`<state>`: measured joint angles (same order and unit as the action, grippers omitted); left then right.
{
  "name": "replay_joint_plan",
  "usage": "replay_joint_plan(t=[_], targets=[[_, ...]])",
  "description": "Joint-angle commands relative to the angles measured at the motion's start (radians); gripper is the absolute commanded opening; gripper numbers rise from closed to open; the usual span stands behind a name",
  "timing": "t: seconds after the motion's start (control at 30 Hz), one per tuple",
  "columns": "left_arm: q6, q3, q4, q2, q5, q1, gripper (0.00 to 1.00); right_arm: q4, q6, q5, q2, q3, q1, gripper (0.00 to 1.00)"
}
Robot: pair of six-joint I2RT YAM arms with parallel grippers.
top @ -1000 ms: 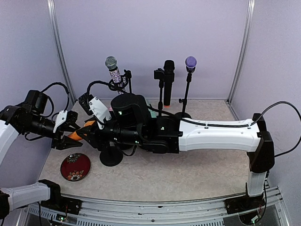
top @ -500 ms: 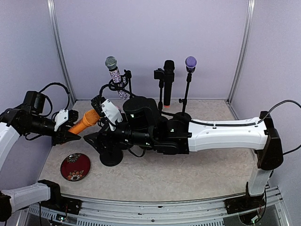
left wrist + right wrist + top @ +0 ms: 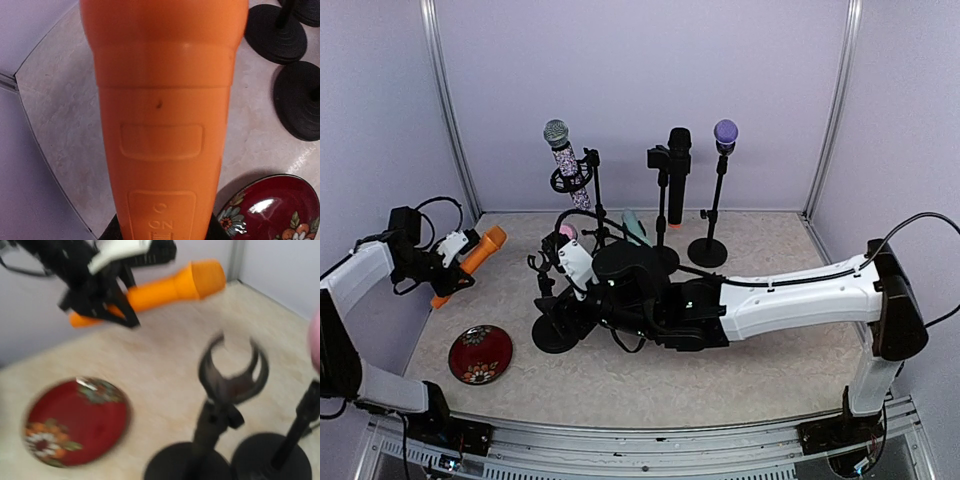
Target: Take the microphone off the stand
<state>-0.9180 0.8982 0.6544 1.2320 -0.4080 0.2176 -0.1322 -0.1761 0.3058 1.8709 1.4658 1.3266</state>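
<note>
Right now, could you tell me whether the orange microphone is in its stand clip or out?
Out. The left claw holds the orange microphone off to one side, and the stand's clip gapes empty.

The chunky orange plastic microphone (image 3: 160, 100) looks smooth with a soft satin sheen, and its switch panel is moulded right into the shell. The round dark red plate with painted flowers (image 3: 280, 220) is properly glossy, lacquer-like, with a bright glare spot on it. The round black stand bases (image 3: 276, 31) are matt with fine ringed ridges, and the black clip stand (image 3: 232, 377) looks like dull plastic. The beige tabletop (image 3: 770, 355) is matt and mottled, kinda stone-look. The white arm shell (image 3: 790, 290) is smooth, shiny plastic.
</note>
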Motion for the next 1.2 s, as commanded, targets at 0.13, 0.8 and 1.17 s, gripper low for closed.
replay_joint_plan(t=[0.13, 0.8, 1.17], targets=[[0.159, 0.009, -0.269, 0.201, 0.157, -0.004, 0.12, -0.086, 0.054, 0.125, 0.194, 0.112, -0.056, 0.73], [0.219, 0.021, -0.383, 0.424, 0.307, -0.104, 0.35, -0.172, 0.078, 0.099, 0.45, 0.352, -0.102, 0.57], [0.15, -0.025, -0.451, 0.455, 0.454, -0.095, 0.38, -0.188, 0.102, 0.106, 0.495, 0.389, -0.097, 0.14]])
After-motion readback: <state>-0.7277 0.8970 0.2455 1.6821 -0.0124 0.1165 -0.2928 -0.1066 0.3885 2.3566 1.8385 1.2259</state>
